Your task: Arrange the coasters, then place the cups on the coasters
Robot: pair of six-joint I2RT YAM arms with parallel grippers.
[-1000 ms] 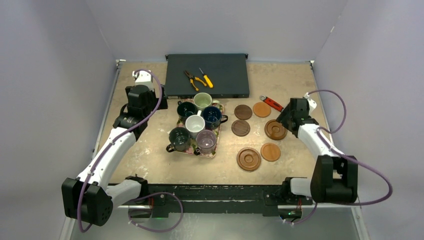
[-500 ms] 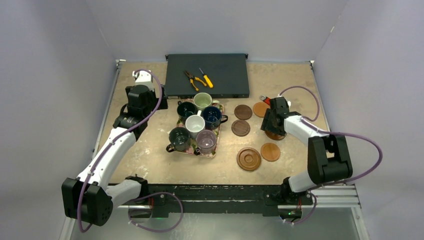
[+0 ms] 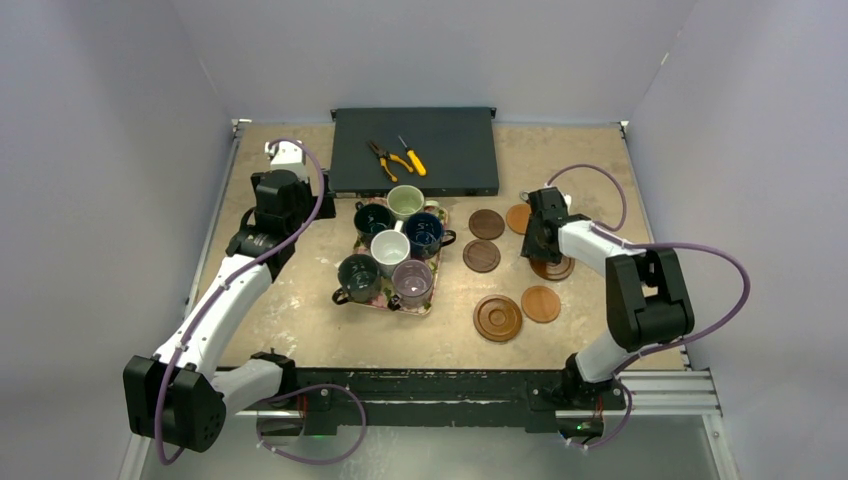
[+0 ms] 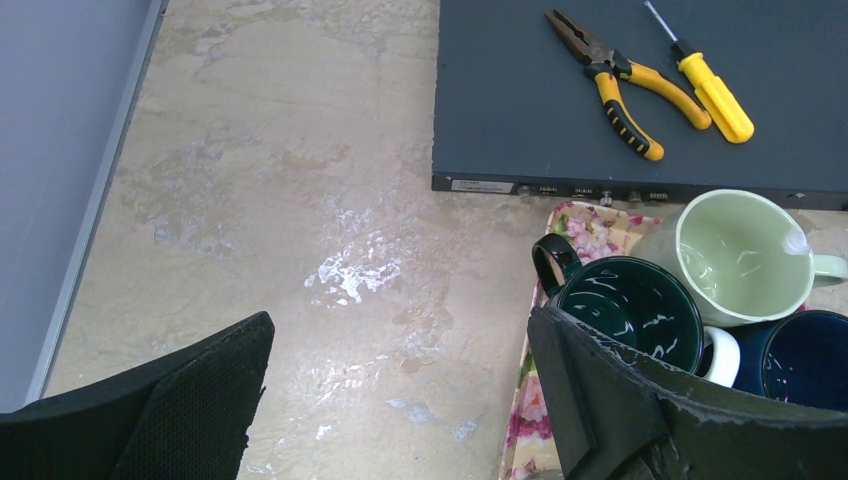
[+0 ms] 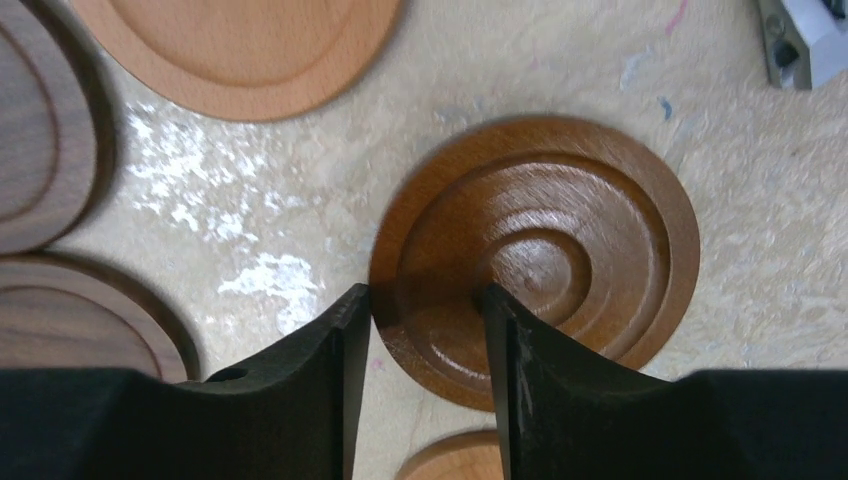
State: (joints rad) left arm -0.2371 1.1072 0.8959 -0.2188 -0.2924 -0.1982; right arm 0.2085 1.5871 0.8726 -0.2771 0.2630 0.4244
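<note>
Scuffed beige table (image 5: pixel 780 300) carries the ringed reddish-brown coaster (image 5: pixel 560 250) flat on its right half, near 2 tan coasters (image 5: pixel 240 40). The right gripper (image 5: pixel 422 305) straddles its near rim, 1 finger outside and 1 on the rings, jaws narrow; whether they bite I cannot tell. Best to pinch the rim firmly, lift level, and clear the neighbours before moving. The left gripper (image 4: pixel 400 400) hangs wide beside the 6 cups (image 3: pixel 389 247) on their tray (image 4: pixel 590 225).
</note>
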